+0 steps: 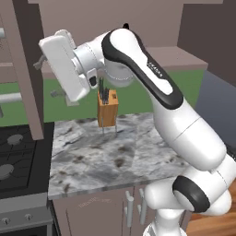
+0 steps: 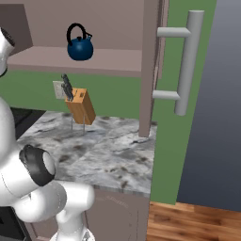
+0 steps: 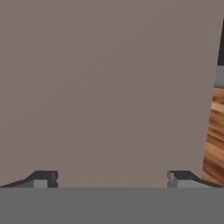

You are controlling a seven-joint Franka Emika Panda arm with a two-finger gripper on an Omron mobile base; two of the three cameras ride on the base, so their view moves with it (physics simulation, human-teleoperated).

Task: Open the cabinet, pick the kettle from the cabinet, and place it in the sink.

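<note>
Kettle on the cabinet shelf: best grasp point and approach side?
Probably the black arched handle on top of the kettle. It stands upright on the cabinet shelf, and the handle rises clear above the round glossy body, which looks too wide and slick to pinch. Come in level from the open front, jaws straddling the arch. The gripper is open, facing a door panel.

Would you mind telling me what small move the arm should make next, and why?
Probably swing the open gripper away from the cabinet door and toward the kettle. The right door already stands open, the kettle sits upright on the shelf with its handle up, and the fingers hold nothing.
</note>
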